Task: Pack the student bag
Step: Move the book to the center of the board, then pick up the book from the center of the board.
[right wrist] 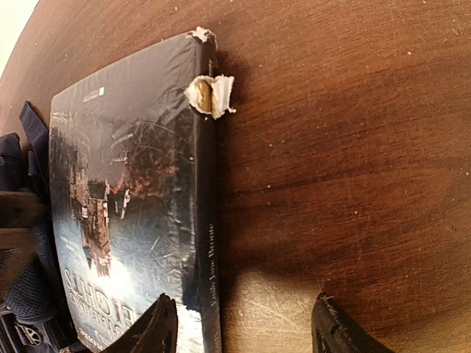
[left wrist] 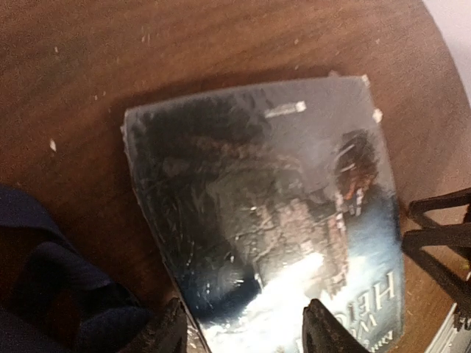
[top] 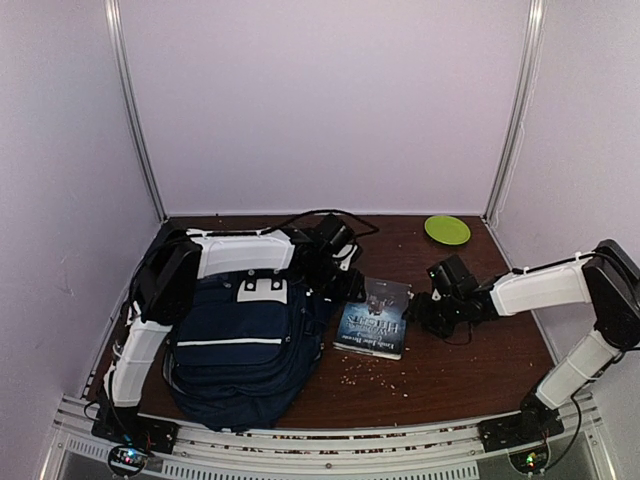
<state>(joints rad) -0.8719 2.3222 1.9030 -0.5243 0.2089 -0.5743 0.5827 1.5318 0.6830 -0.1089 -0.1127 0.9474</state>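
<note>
Evidently the book is the item being worked on. The large navy-blue fabric backpack with white patches (top: 240,350) lies flat on the near-left part of the dark wooden table (top: 470,370). A glossy dark paperback book (top: 374,318) lies cover-up just to its right, on the tabletop and not in the bag.

The left gripper (top: 347,288) hovers at the book's far-left corner, by the bag's right edge. Its wrist view shows the two fingers (left wrist: 171,332) spread wide above the cover with nothing between them. The right gripper (top: 420,312) sits just right of the book, jaws apart, one finger over the spine edge and the other over bare wood. It holds nothing either.

A round lime-green plate (top: 447,230) sits at the far right, well apart, and pale crumbs dot the wood near the book.

Next, one pincer probably has to catch an edge of the flat book, perhaps the torn spine side, and lift it towards the bag. Whether the bag's mouth is open I cannot tell; if it is shut, the other arm must part it first.
</note>
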